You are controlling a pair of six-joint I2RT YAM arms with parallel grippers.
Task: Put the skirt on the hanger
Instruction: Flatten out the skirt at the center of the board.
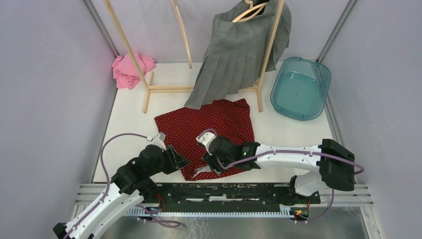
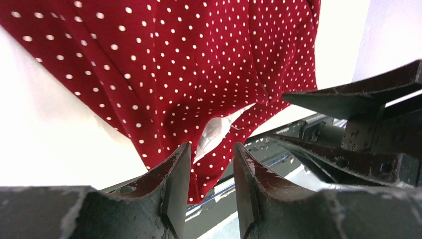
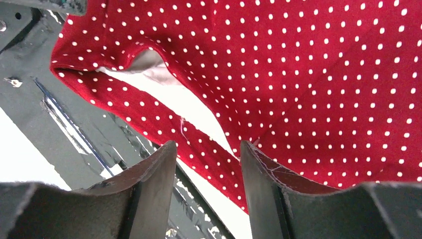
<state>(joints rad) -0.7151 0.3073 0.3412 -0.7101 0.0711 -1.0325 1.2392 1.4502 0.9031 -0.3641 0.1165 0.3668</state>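
Observation:
A red skirt with white dots (image 1: 209, 127) lies flat on the white table, its near hem at the front edge. The same skirt (image 2: 189, 64) fills the left wrist view, with white lining (image 2: 215, 133) showing in a fold. My left gripper (image 1: 180, 162) (image 2: 211, 147) is open at the skirt's near left corner, jaws apart with cloth just beyond the tips. My right gripper (image 1: 206, 164) (image 3: 208, 144) is open over the near hem of the skirt (image 3: 298, 74), nothing pinched. A wooden hanger (image 1: 249, 12) hangs on the rack at the back.
A grey pleated skirt (image 1: 234, 55) hangs from that hanger on the wooden rack (image 1: 169, 88). A pink cloth (image 1: 130, 69) lies at the back left and a teal tub (image 1: 301, 87) at the back right. A black rail (image 1: 224, 191) runs along the front edge.

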